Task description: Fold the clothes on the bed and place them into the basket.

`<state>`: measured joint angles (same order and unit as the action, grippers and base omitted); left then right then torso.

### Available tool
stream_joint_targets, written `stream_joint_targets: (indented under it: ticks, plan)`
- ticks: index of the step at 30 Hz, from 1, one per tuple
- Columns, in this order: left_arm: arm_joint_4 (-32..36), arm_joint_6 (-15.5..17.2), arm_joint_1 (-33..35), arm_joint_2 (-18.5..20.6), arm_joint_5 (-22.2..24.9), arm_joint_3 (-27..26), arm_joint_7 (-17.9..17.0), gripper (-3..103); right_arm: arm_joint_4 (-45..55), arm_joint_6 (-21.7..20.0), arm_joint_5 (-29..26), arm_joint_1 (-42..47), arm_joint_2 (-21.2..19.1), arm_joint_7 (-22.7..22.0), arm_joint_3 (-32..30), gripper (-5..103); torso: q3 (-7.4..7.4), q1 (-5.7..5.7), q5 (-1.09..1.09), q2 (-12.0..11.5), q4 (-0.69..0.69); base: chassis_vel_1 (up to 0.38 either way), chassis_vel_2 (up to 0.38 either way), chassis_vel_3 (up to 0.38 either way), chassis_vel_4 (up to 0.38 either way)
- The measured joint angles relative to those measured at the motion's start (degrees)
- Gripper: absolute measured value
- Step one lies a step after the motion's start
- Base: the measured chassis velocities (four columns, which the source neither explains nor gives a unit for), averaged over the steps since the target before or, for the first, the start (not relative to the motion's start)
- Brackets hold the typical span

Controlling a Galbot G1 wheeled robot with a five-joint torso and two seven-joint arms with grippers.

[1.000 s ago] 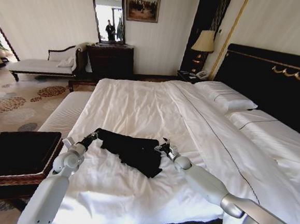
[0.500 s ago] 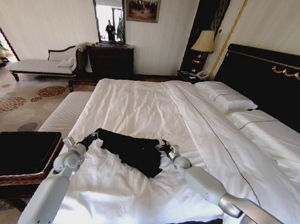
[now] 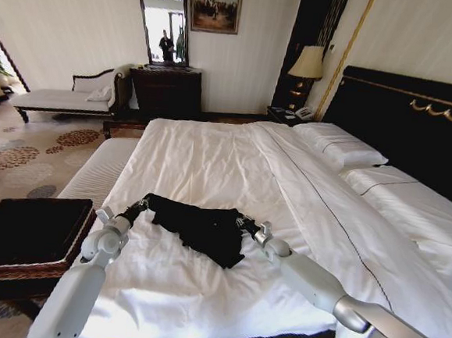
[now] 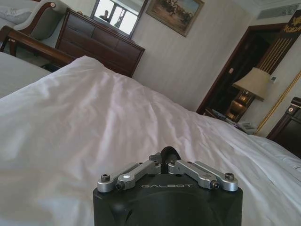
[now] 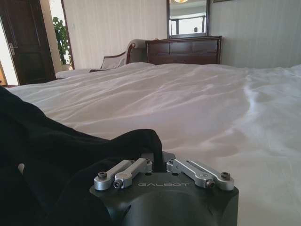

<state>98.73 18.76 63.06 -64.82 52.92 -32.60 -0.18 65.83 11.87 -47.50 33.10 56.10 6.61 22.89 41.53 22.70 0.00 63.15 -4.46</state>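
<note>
Right wrist view has the right gripper [image 5: 157,160] jaws closing on a black T-shirt [image 5: 51,155] edge; left gripper [image 4: 164,157] jaws look clamped on dark cloth. Shirt's bunched between them on the bed [image 3: 203,167], basket [image 3: 25,235] well off left. Thin grip could slip mid-fold.

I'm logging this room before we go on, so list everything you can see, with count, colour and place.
T-shirt: one, black, bunched on the bed's near part.
Bed: one, white duvet, black headboard, centre.
Pillows: two, white, by the headboard.
Basket: one, brown wicker with black lining, left of the bed.
Bench: one, pale striped, along the bed's left side.
Dresser: one, dark wood, far wall, mirror above.
Lamp: one, cream shade, beside the headboard.
Left gripper: jaws shut on the T-shirt's left edge.
Right gripper: jaws closing on its right edge.
</note>
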Motion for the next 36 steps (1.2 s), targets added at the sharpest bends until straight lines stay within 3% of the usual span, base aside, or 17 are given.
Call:
stream_joint_targets:
  ticks: [3,13,19,21,24,27,30,32,36]
  plan:
    - [1.03,-0.10,-0.25,0.17,0.81,0.01,-0.34,1,2.05,1.15,0.06,0.76,-0.72,0.10,-1.75,1,0.00,0.00,0.00,0.00,0.00,0.000,0.000,0.000,0.000]
    - [5.08,-1.07,-2.00,2.07,6.62,-1.00,-1.16,1,13.20,3.54,-2.60,2.12,-4.23,0.84,-8.06,0,0.00,0.00,-0.01,0.00,0.00,0.000,0.000,0.000,0.000]
    - [10.05,-1.63,-5.49,4.74,11.10,-2.32,-2.82,1,24.60,4.79,-13.26,1.61,-7.20,-0.75,-12.79,0,0.00,0.00,-0.01,0.00,0.00,0.000,0.000,0.000,0.000]
    - [12.60,-1.64,-8.01,6.78,13.71,-2.92,-4.23,1,30.16,4.54,-18.06,0.71,-8.83,-1.88,-15.43,0,0.00,0.00,-0.01,0.00,0.01,0.000,0.000,0.000,0.000]
    - [13.71,-1.88,-10.09,8.57,15.24,-2.86,-5.77,1,32.39,4.54,-19.75,-0.50,-9.97,-2.04,-16.54,0,0.00,0.00,-0.02,0.00,0.00,0.000,0.000,0.000,0.000]
    - [14.46,-2.65,-16.83,13.23,18.64,-1.54,-10.09,1,34.42,4.47,-23.97,-5.27,-12.29,-2.90,-17.08,0,0.00,-0.01,0.02,0.00,-0.01,0.000,0.000,0.000,0.000]
    - [14.37,-2.66,-20.48,15.59,20.68,-0.78,-11.56,1,34.50,4.38,-25.51,-8.11,-13.03,-3.48,-17.00,0,0.00,0.00,-0.01,0.00,-0.02,0.000,0.000,0.000,0.000]
    - [14.49,-2.67,-25.21,19.31,24.16,-0.16,-13.47,1,34.95,4.27,-27.18,-13.21,-14.21,-4.32,-16.97,0,0.00,0.02,0.01,-0.01,-0.01,0.000,0.000,0.000,0.000]
    - [16.47,-2.67,-26.81,22.82,27.45,-1.00,-14.54,1,38.02,3.69,-29.20,-16.09,-16.15,-6.09,-18.51,0,0.01,0.02,-0.01,-0.01,0.02,0.000,0.000,0.000,0.000]
